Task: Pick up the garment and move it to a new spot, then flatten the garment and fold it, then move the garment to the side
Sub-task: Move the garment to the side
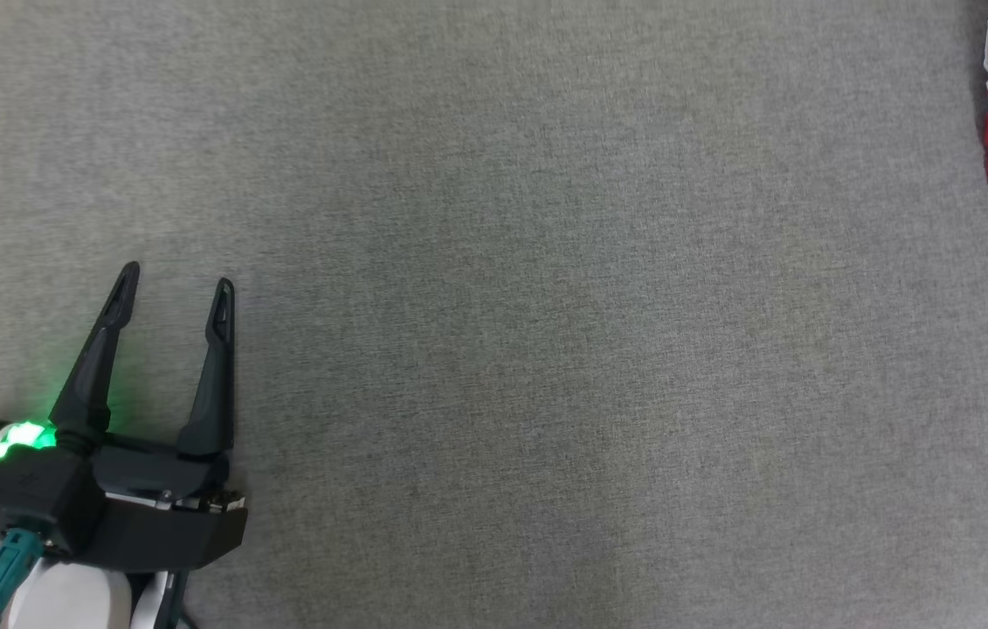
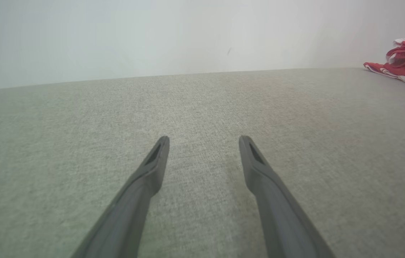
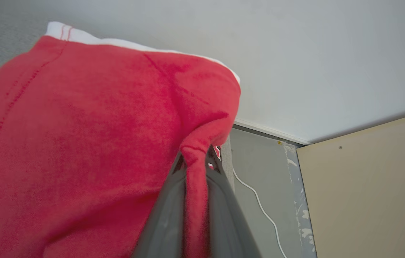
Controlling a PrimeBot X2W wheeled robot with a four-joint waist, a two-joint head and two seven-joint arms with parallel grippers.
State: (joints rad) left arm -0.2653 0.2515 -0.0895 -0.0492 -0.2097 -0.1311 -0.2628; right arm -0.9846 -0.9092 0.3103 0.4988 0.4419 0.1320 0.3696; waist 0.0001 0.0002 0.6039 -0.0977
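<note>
The right pincer (image 3: 197, 161) is gripping a fold of the red fleecy garment with white striped trim (image 3: 80, 143) between its nearly closed dark fingers, and the cloth is spreading to the left of that wrist view against a pale wall (image 3: 331, 53). The left pincer (image 1: 177, 276) is hovering with its fingers spread wide and holding nothing, low over the grey fabric-covered bench (image 1: 546, 306). The garment is sitting bunched at the bench's right side in the head view, well apart from the left pincer.
</note>
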